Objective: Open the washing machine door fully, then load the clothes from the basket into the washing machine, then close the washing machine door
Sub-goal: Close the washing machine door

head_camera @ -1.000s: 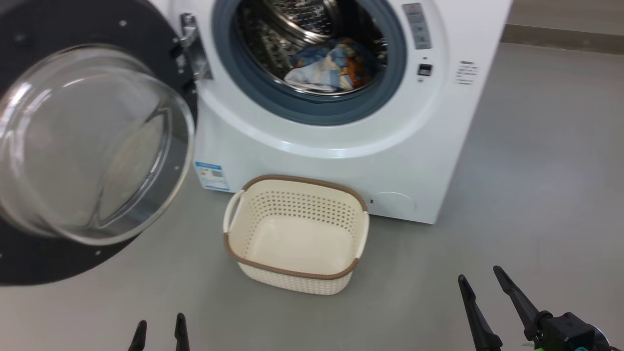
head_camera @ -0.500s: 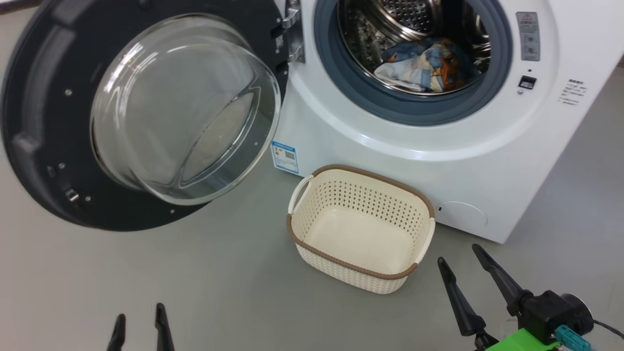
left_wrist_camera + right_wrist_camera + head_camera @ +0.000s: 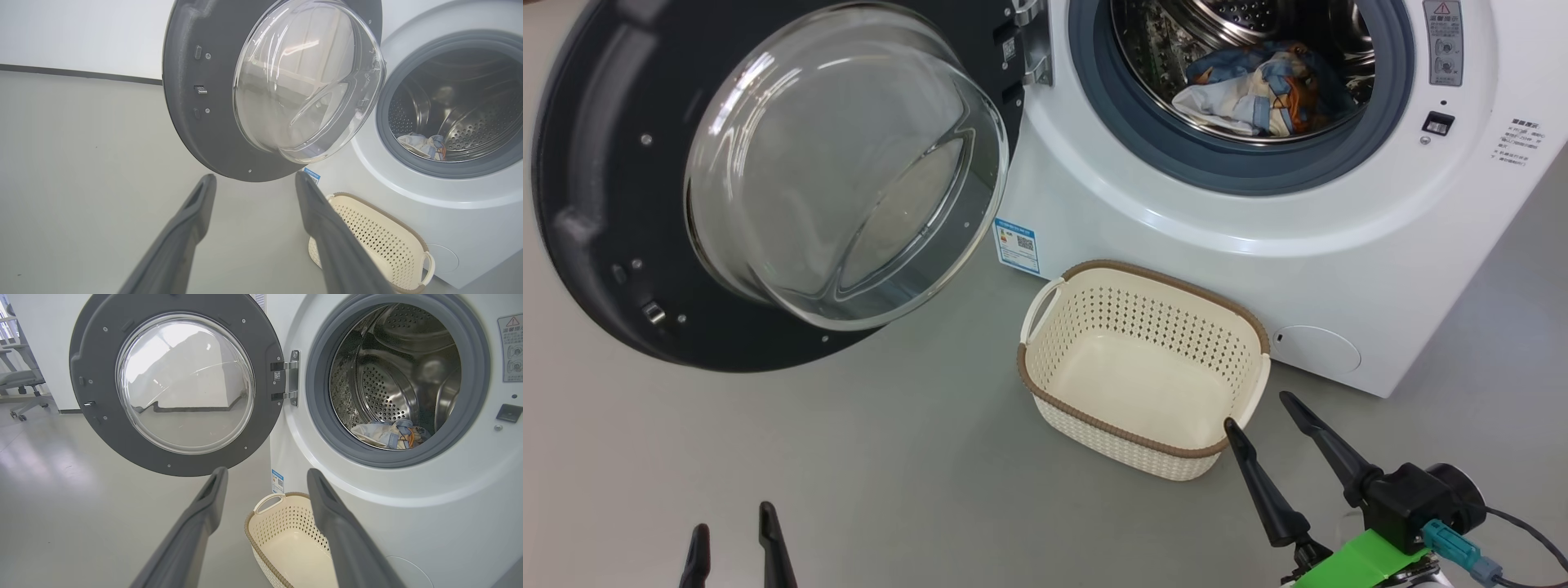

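Door swung wide, bear-print laundry sitting in the drum

The washing machine door (image 3: pixel 792 180) hangs open off the left side of the washing machine (image 3: pixel 1176 245), glass bowl bulging outward. The clothes (image 3: pixel 1258 90) are bunched at the bottom of the steel drum (image 3: pixel 1241 12). The basket (image 3: pixel 1127 445) stands on the grey floor (image 3: pixel 890 457) just beside the machine's front, bare bottom showing. The left gripper (image 3: pixel 732 523) and right gripper (image 3: pixel 1259 410) are both spread with nothing between the fingers. The right one is near the basket's corner, and I can't tell if it's touching.
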### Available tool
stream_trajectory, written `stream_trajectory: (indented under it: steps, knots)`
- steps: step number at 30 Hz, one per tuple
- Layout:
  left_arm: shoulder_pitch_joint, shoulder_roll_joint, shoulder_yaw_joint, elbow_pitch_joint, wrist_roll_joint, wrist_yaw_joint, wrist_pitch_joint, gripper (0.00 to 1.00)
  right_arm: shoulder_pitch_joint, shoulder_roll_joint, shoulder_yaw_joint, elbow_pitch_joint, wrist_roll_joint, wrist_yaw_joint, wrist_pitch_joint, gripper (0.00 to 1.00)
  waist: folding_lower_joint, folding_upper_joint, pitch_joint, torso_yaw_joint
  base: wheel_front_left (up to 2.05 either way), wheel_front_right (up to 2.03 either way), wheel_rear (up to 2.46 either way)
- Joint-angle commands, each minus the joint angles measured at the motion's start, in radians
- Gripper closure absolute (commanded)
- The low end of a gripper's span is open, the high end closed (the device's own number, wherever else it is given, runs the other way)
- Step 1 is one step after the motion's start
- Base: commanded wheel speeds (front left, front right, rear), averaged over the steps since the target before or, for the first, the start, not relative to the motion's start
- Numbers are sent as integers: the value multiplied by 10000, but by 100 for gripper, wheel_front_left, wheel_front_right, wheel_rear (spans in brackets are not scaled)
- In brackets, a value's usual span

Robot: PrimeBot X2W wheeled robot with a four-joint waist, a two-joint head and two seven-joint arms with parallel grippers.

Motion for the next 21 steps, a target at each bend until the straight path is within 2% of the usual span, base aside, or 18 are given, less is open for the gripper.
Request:
stream_trajectory:
  steps: [1,4,6,13,17,19,21]
  knots:
    - [-124,47,361,-304,-41,90,-65,0,-376,-90,262,-203,207,16,-48,0,0,0,-2,-3,0,0,0]
    - [-99,47,416,-227,-207,107,-65,0,-376,-81,288,-191,219,16,-48,0,0,0,-6,-7,0,0,0]
    - [-132,47,611,-133,-425,103,-65,100,-350,-65,288,-184,230,16,-48,0,0,0,-21,-12,0,0,0]
    - [-556,47,2124,755,-1190,-514,-65,100,-142,48,103,-203,220,16,-48,0,0,0,-82,-60,0,0,0]
    - [-1275,47,3499,1554,-1796,-1076,-65,100,-78,129,59,-209,192,16,-48,0,0,0,-73,-63,0,0,0]
    - [-1819,48,4330,2137,-2685,-1362,-65,100,-69,181,23,-217,186,16,-48,0,0,0,-74,-69,0,0,0]
    - [-2283,320,4912,2835,-2944,-1617,-65,100,-52,226,-7,-222,173,16,-48,0,0,0,-82,-89,0,0,0]
